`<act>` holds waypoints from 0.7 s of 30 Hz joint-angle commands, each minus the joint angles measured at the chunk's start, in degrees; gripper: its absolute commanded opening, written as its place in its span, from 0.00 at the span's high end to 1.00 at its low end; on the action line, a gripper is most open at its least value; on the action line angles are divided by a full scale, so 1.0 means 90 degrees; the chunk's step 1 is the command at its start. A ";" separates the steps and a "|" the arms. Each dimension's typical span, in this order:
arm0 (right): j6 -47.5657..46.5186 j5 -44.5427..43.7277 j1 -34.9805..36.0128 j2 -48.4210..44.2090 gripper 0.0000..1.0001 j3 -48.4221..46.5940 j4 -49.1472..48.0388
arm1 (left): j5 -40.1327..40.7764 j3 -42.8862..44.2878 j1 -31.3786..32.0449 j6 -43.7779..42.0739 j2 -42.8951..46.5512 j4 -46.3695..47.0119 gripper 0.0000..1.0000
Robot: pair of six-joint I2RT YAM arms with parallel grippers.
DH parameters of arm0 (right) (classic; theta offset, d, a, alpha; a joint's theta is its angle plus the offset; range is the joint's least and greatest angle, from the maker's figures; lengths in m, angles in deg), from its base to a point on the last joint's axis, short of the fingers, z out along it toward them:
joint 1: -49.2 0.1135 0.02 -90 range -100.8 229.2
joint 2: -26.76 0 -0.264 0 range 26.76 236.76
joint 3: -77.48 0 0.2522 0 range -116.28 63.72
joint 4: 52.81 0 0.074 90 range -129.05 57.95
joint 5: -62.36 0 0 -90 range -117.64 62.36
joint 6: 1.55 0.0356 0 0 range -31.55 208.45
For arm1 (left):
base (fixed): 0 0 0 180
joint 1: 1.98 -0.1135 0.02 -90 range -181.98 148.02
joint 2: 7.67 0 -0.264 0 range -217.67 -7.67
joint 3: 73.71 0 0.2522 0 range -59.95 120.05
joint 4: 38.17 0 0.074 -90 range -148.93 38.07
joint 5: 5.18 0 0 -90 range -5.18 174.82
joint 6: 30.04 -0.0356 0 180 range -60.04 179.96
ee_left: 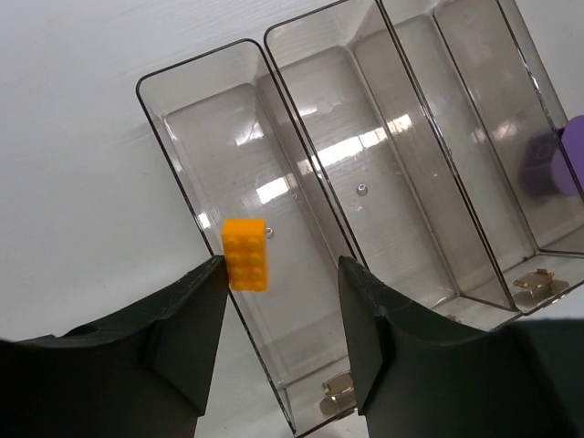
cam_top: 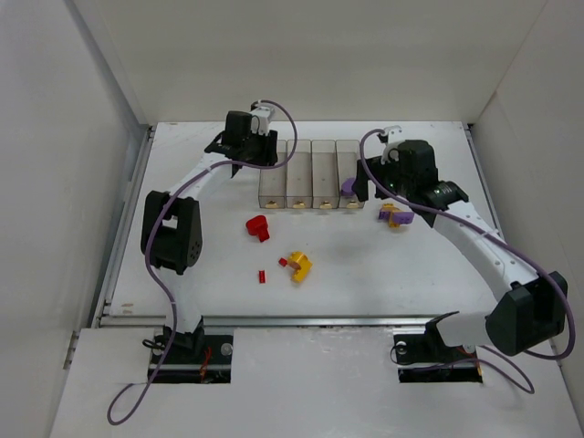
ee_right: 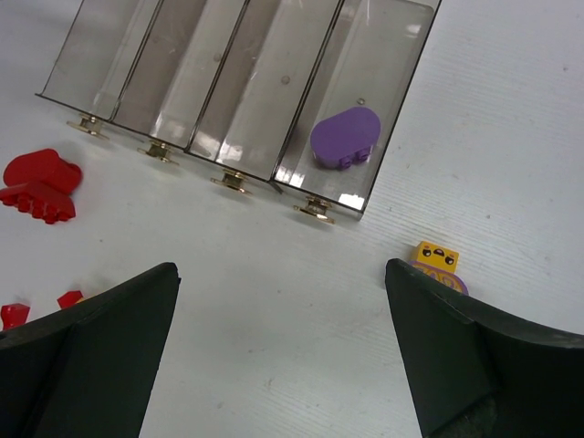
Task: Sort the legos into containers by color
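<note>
Four joined clear bins (cam_top: 310, 173) stand at the table's middle back. My left gripper (ee_left: 283, 269) is open above the leftmost bin (ee_left: 196, 137); a small orange lego brick (ee_left: 245, 254) hangs at the tip of its left finger, not clamped. My right gripper (ee_right: 281, 269) is open and empty over the table in front of the bins (ee_right: 182, 73). A purple lego (ee_right: 345, 139) lies in the rightmost bin. A yellow-and-purple piece (ee_right: 438, 265) lies beside the right finger. A red cluster (cam_top: 258, 226), a yellow cluster (cam_top: 298, 265) and tiny red bits (cam_top: 262, 276) lie on the table.
White walls enclose the table on three sides. The red cluster also shows in the right wrist view (ee_right: 41, 185), with red bits (ee_right: 14, 313) at the left edge. A metal rail (cam_top: 301, 321) runs along the near edge.
</note>
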 commanded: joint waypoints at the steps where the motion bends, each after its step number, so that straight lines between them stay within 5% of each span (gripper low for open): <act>1: 0.0016 0.0011 -0.0043 -0.0259 0.00 0.0057 -0.0191 | 0.0001 0.0025 0.0072 -0.0027 0.0123 0.0075 0.52; 7: -0.0042 0.0011 -0.0043 -0.0318 0.00 0.0057 -0.0133 | -0.0293 0.0025 0.0141 -0.0310 0.0123 0.0075 0.49; 17: -0.0042 0.0070 -0.0043 -0.0494 0.00 0.0174 -0.0075 | 0.0010 0.0113 0.0141 -0.0457 -0.0092 -0.0315 0.28; 21: -0.0042 0.0070 -0.0043 -0.0552 0.00 0.0175 -0.0074 | 0.0010 0.0113 0.0141 -0.0457 -0.0024 -0.0315 0.32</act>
